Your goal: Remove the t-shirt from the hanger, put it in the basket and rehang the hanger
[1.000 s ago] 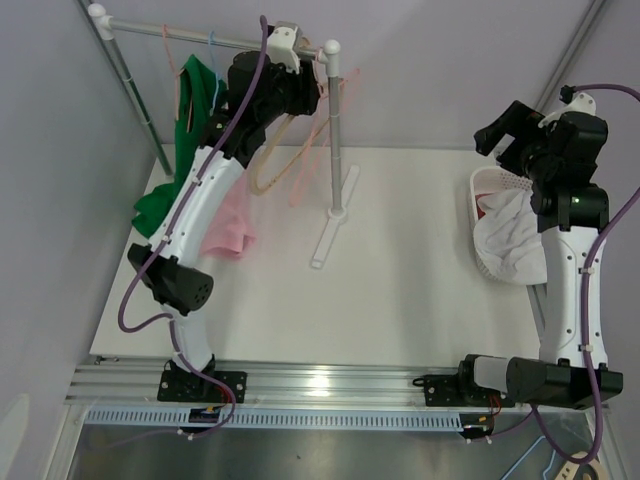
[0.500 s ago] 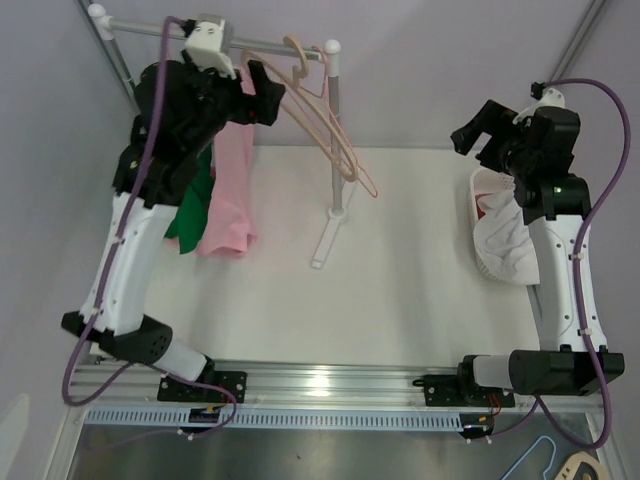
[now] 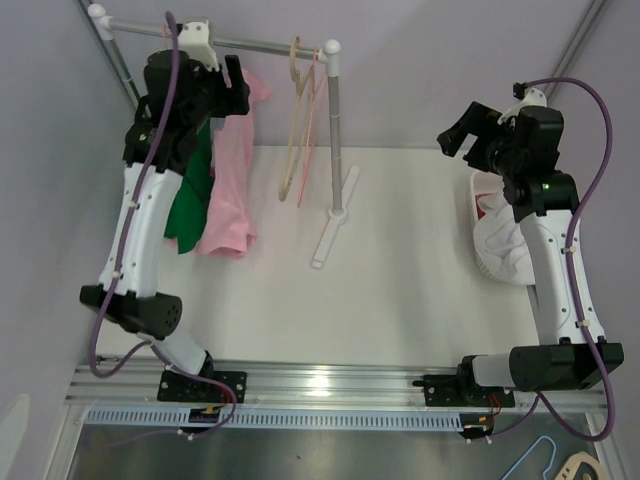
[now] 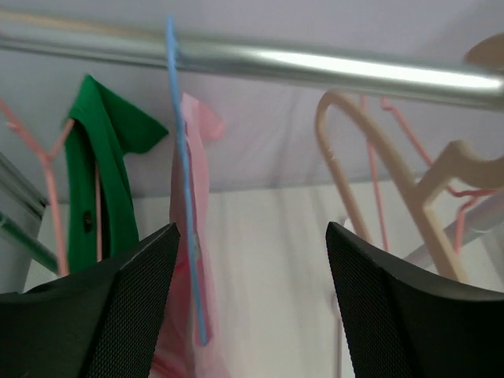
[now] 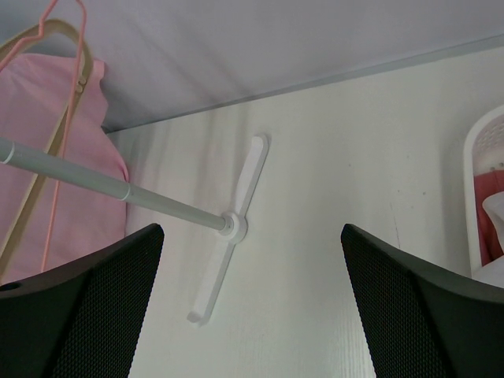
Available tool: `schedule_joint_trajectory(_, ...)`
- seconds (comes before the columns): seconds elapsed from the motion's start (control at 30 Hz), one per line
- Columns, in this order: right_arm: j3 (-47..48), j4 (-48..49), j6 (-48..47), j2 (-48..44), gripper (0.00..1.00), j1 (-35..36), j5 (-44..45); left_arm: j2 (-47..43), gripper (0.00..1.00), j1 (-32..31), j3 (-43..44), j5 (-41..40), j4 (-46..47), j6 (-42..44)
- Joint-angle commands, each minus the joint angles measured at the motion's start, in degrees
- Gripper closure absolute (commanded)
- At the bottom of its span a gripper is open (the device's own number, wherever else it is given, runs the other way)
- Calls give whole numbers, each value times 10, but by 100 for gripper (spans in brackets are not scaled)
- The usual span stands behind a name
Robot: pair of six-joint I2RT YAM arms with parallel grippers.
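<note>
A pink t-shirt (image 3: 232,180) hangs from the rail (image 3: 250,42) on a thin blue hanger (image 4: 185,197). A green t-shirt (image 3: 188,205) hangs just left of it on a pink hanger. My left gripper (image 3: 238,88) is raised up by the rail at the pink t-shirt's shoulder. In the left wrist view it (image 4: 252,307) stands open. The blue hanger and pink t-shirt (image 4: 197,165) lie beyond its left finger, nothing gripped. My right gripper (image 3: 455,128) hangs open in the air right of the rack, and is empty in its own view (image 5: 252,315).
Empty beige and pink hangers (image 3: 300,130) dangle at the rail's right end beside the upright pole (image 3: 337,140). The pole's white foot (image 5: 232,224) lies on the table. A white basket (image 3: 478,190) with white cloth (image 3: 510,240) stands at the right edge.
The left arm has swung up and left from the empty hangers to the rail by the pink t-shirt, its jaws now wider apart. The empty hangers swung and now hang straight. The right arm drifted left.
</note>
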Motion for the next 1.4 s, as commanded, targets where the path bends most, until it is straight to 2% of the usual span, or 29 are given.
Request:
schedule_joint_trajectory(0.0, -4, 20, -10, -3, 0, 2, 4, 58, 20, 12, 59, 17, -27, -8)
schedule_joint_trajectory(0.2, 1, 27, -13, 8, 0, 2, 10, 115, 22, 20, 118, 8, -26, -13)
schedule_joint_trajectory(0.33, 2, 32, -13, 13, 1, 2, 6, 136, 23, 27, 121, -18, -1, -7)
schedule_joint_trajectory(0.57, -1, 39, -9, 29, 1, 2, 5, 109, 22, 23, 99, 76, -2, -47)
schedule_joint_trajectory(0.63, 0, 42, -6, 34, 1, 4, 1, 99, 22, 12, 94, 76, -13, -50)
schedule_joint_trajectory(0.8, -2, 43, -6, 39, 1, 11, 0, 29, 21, 3, 23, 51, 12, -47)
schedule_joint_trajectory(1.1, -5, 49, -8, 44, 1, 13, -15, 0, 20, 5, 30, 41, -16, -29)
schedule_joint_trajectory(1.37, 4, 49, -9, 50, 1, 14, -26, 55, 20, 13, 62, -53, -7, 1)
